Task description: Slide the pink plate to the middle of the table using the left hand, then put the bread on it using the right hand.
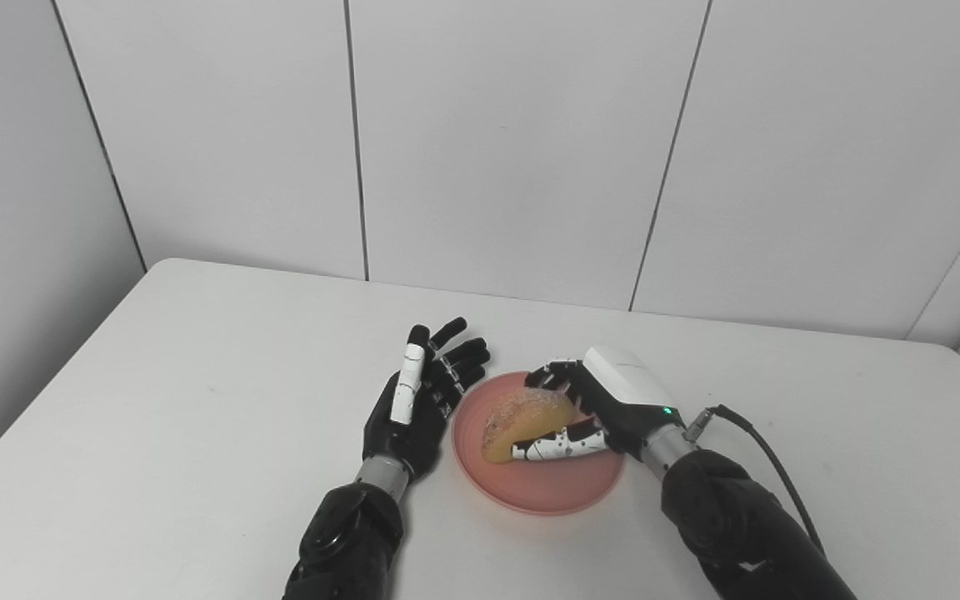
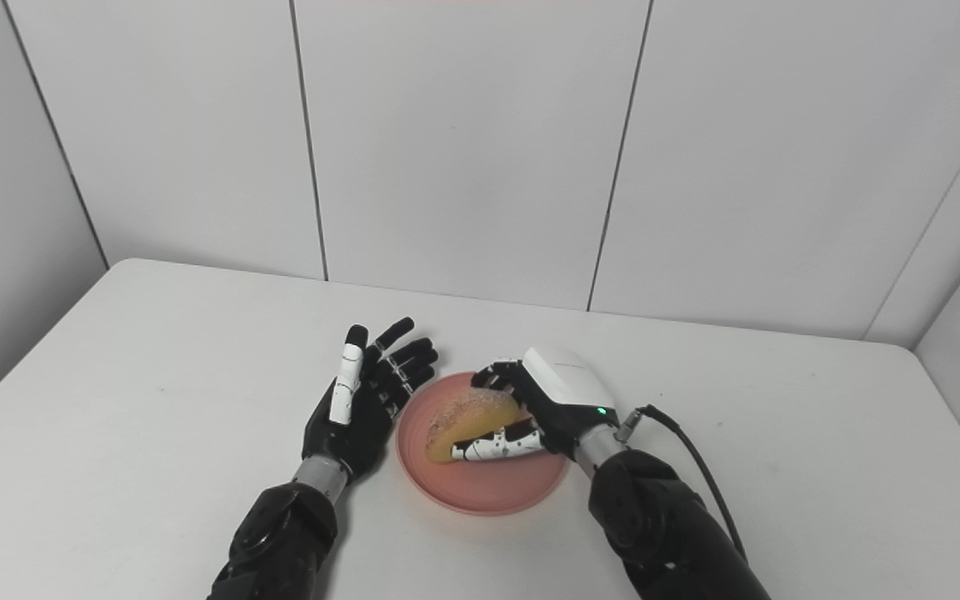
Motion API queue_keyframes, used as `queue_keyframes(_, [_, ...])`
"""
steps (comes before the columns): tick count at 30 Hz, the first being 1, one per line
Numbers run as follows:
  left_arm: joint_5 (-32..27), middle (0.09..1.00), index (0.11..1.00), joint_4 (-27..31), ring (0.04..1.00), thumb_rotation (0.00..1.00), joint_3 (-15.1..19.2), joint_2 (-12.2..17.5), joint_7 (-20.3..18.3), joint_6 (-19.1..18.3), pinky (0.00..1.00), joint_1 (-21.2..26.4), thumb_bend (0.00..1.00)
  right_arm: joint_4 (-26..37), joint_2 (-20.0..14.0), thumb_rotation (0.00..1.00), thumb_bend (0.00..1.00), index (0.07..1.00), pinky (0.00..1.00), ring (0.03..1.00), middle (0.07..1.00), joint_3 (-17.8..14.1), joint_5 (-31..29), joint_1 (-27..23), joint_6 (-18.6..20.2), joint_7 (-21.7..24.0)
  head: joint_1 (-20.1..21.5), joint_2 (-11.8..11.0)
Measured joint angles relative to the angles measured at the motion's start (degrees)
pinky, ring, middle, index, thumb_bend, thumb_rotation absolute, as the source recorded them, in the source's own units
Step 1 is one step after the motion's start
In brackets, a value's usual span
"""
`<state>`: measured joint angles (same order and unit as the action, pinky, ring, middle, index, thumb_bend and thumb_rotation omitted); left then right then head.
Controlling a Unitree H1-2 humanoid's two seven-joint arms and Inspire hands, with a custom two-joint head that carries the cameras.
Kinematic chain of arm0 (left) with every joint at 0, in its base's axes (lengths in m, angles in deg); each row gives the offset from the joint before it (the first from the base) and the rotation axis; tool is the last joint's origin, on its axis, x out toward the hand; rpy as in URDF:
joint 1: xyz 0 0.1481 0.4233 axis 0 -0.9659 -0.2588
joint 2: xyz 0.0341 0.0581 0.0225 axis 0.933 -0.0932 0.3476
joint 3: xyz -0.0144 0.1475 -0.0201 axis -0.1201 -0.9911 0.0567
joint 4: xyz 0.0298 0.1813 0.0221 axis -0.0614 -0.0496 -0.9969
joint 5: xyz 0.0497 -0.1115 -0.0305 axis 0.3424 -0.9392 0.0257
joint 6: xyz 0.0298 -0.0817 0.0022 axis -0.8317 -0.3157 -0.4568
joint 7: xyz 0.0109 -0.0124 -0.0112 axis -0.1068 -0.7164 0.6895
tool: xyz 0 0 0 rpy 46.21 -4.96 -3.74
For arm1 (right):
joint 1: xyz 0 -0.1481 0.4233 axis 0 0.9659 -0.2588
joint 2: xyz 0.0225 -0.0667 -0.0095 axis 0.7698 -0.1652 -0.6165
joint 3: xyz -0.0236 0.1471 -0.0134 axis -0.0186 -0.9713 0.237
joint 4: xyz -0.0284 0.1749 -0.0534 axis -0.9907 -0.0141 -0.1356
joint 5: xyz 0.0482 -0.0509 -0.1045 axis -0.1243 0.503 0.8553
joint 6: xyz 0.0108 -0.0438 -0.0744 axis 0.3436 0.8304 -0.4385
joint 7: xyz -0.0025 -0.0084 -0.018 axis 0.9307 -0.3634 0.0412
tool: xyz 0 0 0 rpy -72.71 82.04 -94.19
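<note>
The pink plate [image 1: 559, 487] lies near the middle of the white table [image 1: 197, 400]. A golden bread roll [image 1: 526, 419] is over the plate's left half, its lower end near the plate surface. My right hand [image 1: 605, 400] is shut on the bread, fingers over its top and thumb along its front. My left hand [image 1: 422, 400] is open, palm toward the plate, right beside the plate's left rim. Both show in the right eye view too: the plate [image 2: 497, 487], the bread [image 2: 469, 421], the right hand [image 2: 551, 392] and the left hand [image 2: 367, 396].
A black cable [image 1: 767, 454] runs from my right wrist along the forearm. Grey wall panels [image 1: 513, 150] stand behind the table's far edge.
</note>
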<state>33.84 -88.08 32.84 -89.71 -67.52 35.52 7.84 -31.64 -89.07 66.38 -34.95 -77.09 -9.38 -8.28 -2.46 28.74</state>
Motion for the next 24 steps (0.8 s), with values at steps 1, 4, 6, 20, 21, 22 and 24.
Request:
queue_keyframes(1, [0.0, 0.71, 0.752, 0.0, 0.78, 0.72, 0.0, 0.0, 0.0, 0.0, 0.85, 0.0, 0.83, 0.0, 0.0, 0.54, 1.0, 0.687, 0.48, 0.536, 0.62, -0.2, -0.2, 0.0, 0.0, 0.0, 0.0, 0.0])
queue_keyframes(4, [0.0, 0.748, 0.763, 0.1, 0.789, 0.73, -0.1, 0.0, 0.0, 0.0, 0.87, 0.0, 0.83, 0.3, 0.0, 0.57, 1.0, 0.706, 0.52, 0.571, 0.652, -0.6, -1.0, 0.0, -0.1, 0.1, 0.1, 0.0])
queue_keyframes(6, [0.0, 0.77, 0.764, 0.1, 0.814, 0.73, -0.1, 0.0, 0.0, 0.0, 0.9, 0.0, 0.83, 0.9, 0.0, 0.58, 1.0, 0.711, 0.52, 0.583, 0.664, -0.8, -1.2, 0.0, -0.1, 0.2, 0.1, 0.0])
queue_keyframes(20, [0.0, 0.77, 0.755, 0.5, 0.834, 0.71, 0.0, 0.0, 0.2, -0.1, 0.93, 0.0, 0.84, 5.0, -0.3, 0.66, 1.0, 0.709, 0.52, 0.621, 0.687, -6.2, -3.9, -0.5, -0.1, 0.0, 0.6, 0.2])
queue_keyframes(21, [0.0, 0.771, 0.747, 0.5, 0.839, 0.71, 0.1, 0.0, 0.2, -0.1, 0.93, 0.0, 0.83, 5.4, -0.3, 0.65, 1.0, 0.717, 0.54, 0.637, 0.7, -6.7, -4.2, -0.5, -0.1, 0.0, 0.8, 0.2])
queue_keyframes(22, [0.0, 0.771, 0.744, 0.5, 0.841, 0.7, 0.2, 0.0, 0.2, -0.1, 0.94, 0.0, 0.83, 5.6, -0.1, 0.65, 1.0, 0.719, 0.55, 0.642, 0.704, -7.5, -4.7, -0.5, -0.1, -0.2, 0.8, 0.2])
queue_keyframes(24, [0.0, 0.774, 0.743, 0.5, 0.843, 0.71, 0.5, 0.0, 0.2, -0.1, 0.93, 0.0, 0.83, 5.7, 0.0, 0.7, 1.0, 0.731, 0.57, 0.665, 0.727, -8.8, -5.8, -0.5, 0.0, -0.9, 0.9, 0.2])
